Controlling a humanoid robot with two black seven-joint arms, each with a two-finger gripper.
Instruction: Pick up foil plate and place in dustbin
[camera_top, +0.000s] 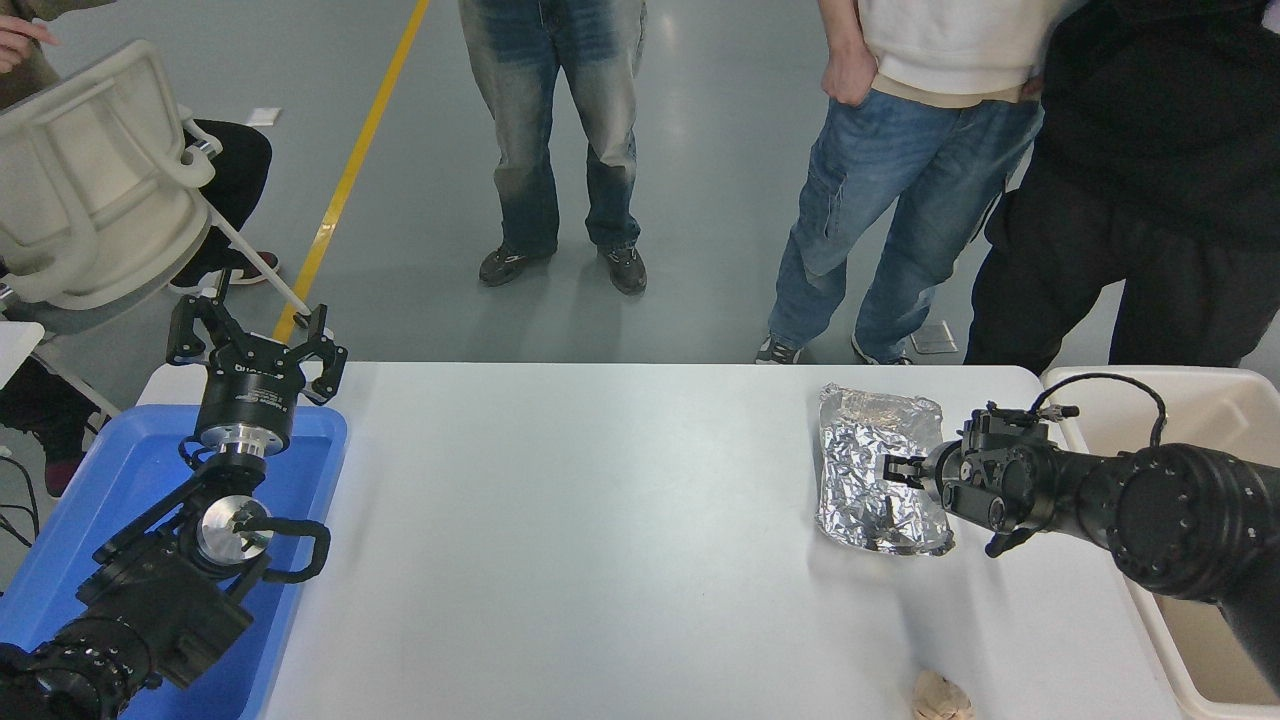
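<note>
The foil plate (862, 478) lies flat on the white table (600, 520) at the far right, its long side running away from me. My right gripper (897, 470) comes in from the right, low over the plate's right half, its jaws a little apart and pointing left with nothing in them. The beige dustbin (1225, 405) stands off the table's right edge, partly hidden by the right arm. My left gripper (255, 345) is parked open and level, pointing away from me, over the blue tray at the lower left.
A blue plastic tray (110, 480) sits at the table's left end under the left arm. A small tan lump (940, 697) lies at the front edge, right of centre. Three people stand close behind the far edge; a white chair (90, 200) is at the upper left.
</note>
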